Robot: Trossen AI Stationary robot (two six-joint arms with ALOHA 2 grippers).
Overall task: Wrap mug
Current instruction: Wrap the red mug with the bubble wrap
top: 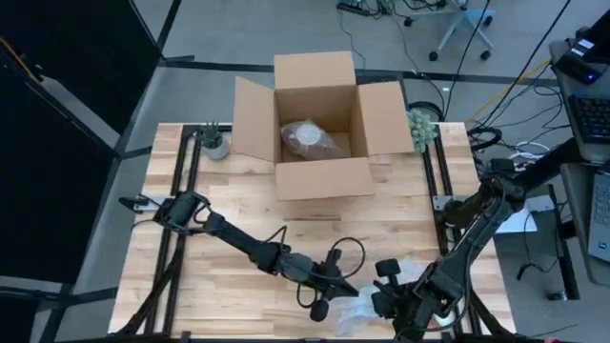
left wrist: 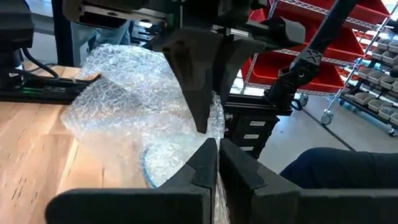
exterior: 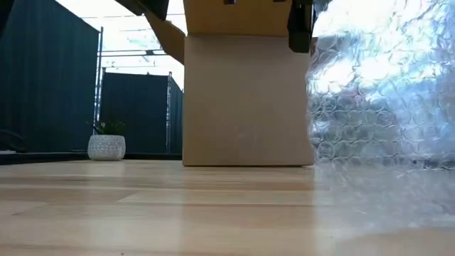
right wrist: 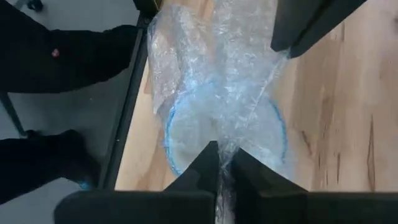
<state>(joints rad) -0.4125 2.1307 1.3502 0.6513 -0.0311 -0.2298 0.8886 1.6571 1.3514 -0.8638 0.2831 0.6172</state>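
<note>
While both arms are meeting at the table's near edge, the left gripper [top: 335, 286] is pinching the bubble wrap [left wrist: 124, 106] between clenched fingers, and the right gripper [right wrist: 225, 163] is clamping the same sheet from the other side. The mug [right wrist: 225, 134], one pale cup with a blue rim, is sitting inside that wrap, just beyond both grippers' fingertips. One open cardboard box [top: 319, 124] is standing well apart. No readable writing is showing.
</note>
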